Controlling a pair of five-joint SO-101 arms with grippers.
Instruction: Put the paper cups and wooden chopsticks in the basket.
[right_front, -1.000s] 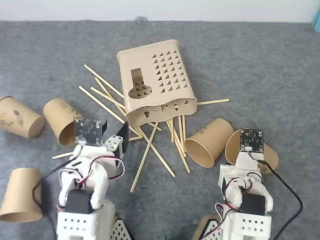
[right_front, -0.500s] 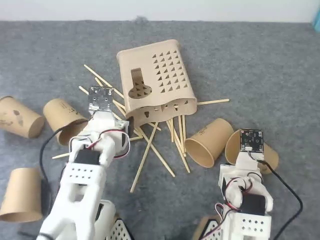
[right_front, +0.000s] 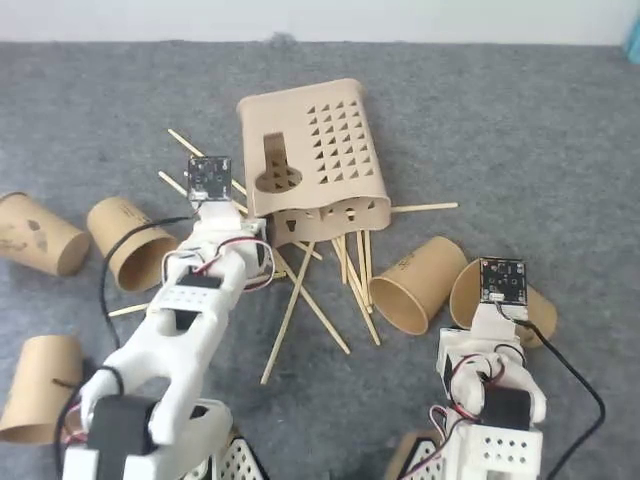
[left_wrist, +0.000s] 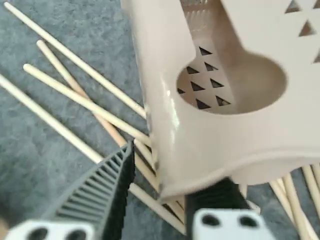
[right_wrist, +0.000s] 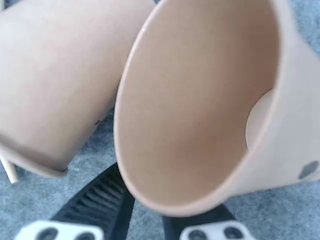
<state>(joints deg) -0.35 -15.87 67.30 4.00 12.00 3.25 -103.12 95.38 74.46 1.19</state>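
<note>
The basket (right_front: 315, 150) lies on its side on the grey counter (right_front: 520, 130), and the left hand (left_wrist: 170, 172) straddles its near corner with fingers (left_wrist: 107, 185) apart. Wooden chopsticks (right_front: 290, 313) lie scattered beneath that hand and out from the basket's mouth, with three paper cups (right_front: 130, 240) farther off on its outer side. The right hand (right_wrist: 145, 200) sits at the open mouth of a tipped cup (right_wrist: 200, 110), another cup (right_wrist: 55, 85) just beside; it holds nothing, but whether it is shut, I cannot tell.

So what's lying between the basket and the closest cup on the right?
A bunch of wooden chopsticks lies fanned out between the basket and that paper cup. The high view shows it.
</note>
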